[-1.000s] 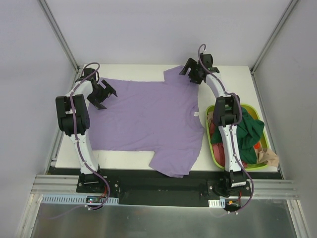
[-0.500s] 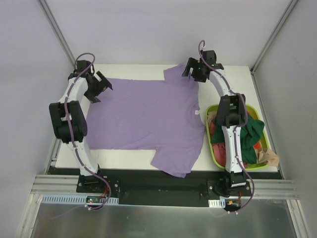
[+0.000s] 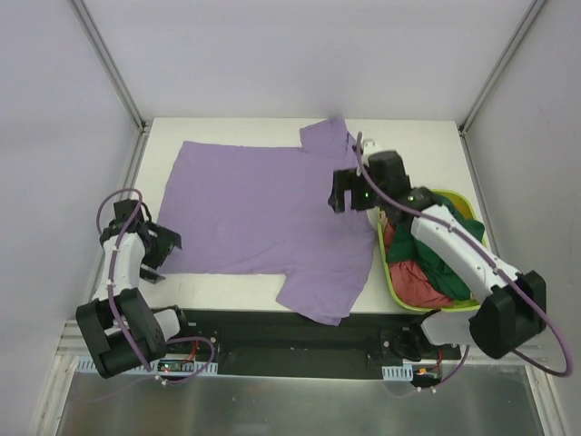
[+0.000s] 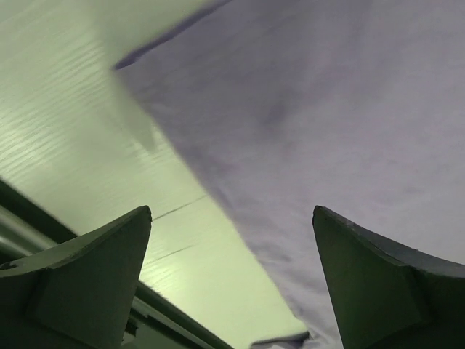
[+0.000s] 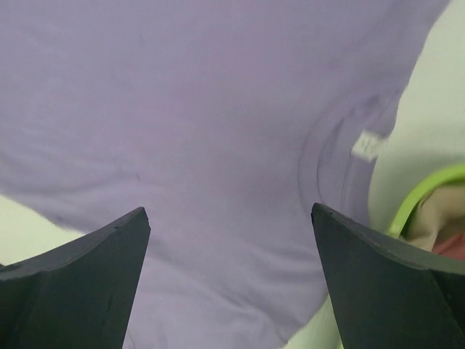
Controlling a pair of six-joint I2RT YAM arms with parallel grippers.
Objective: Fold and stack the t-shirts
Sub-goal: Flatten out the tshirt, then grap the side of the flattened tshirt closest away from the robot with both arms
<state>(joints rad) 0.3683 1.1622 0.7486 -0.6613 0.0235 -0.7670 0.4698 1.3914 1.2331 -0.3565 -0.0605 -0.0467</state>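
The lavender t-shirt (image 3: 263, 213) lies spread flat on the white table (image 3: 227, 130), filling the middle of the top view. Its collar points toward the right of the frame, one sleeve toward the upper edge and the other toward the lower edge.

The left gripper (image 3: 162, 257) sits at the shirt's lower-left corner with its jaws spread wide. In the left wrist view the hem runs diagonally between the two fingers, cloth on the right and bare table on the left. The left arm is folded low at the lower left of the top view.

The right gripper (image 3: 341, 194) hangs over the collar area, jaws likewise wide apart and gripping nothing. Its wrist view shows the neckline and white label toward the right finger. The right arm reaches up-left from the lower right, across the lime-green basket (image 5: 425, 190), which holds a dark green shirt (image 3: 447, 272) and a red-pink one (image 3: 416, 283).
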